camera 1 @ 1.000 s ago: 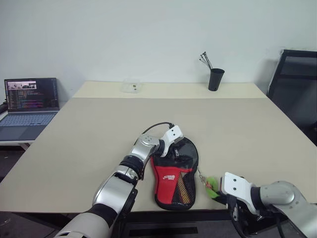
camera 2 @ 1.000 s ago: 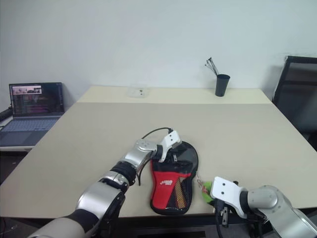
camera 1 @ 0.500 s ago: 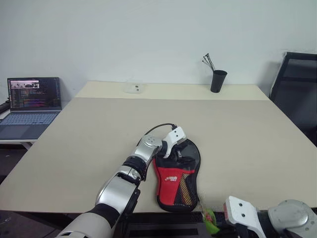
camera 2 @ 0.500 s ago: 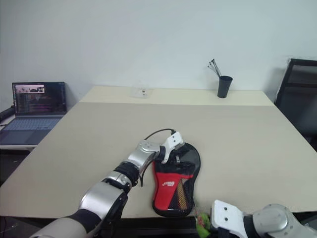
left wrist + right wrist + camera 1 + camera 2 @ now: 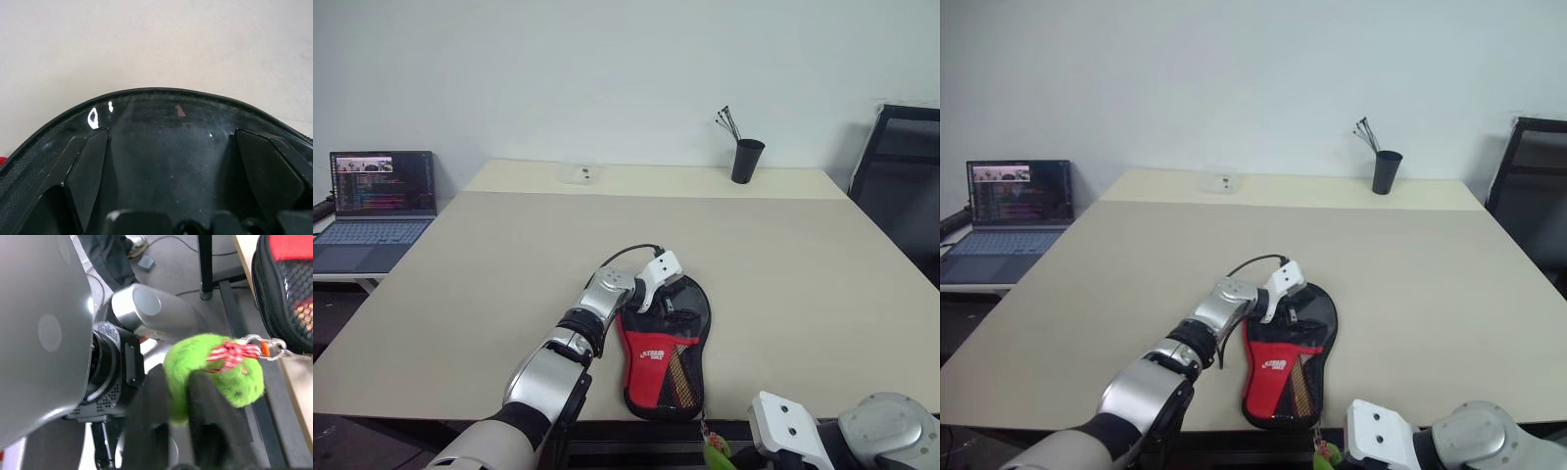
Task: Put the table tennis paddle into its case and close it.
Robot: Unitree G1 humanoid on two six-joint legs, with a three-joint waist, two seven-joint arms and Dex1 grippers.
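Observation:
The case (image 5: 661, 343), black mesh with a red lower part, lies flat near the table's front edge. The table tennis paddle is inside it, and its striped handle (image 5: 678, 370) shows through the mesh. My left gripper (image 5: 666, 299) rests open on the case's rounded far end, with its two black fingers (image 5: 85, 171) spread wide over the black fabric. My right gripper (image 5: 178, 431) is out past the table's front edge. The green pull tag (image 5: 215, 367) lies against it, and the tag's small chain (image 5: 266, 345) runs to the corner of the case.
A laptop (image 5: 377, 211) stands open on a side table at the left. At the back of the table are a black cup of pens (image 5: 744, 160) and a small clear box (image 5: 578, 174). A black chair (image 5: 901, 166) stands at the right.
My right arm has drawn back and slightly up, out past the table's front edge, taking the green pull tag from beside the case to out past the edge. The left gripper has stayed on the case.

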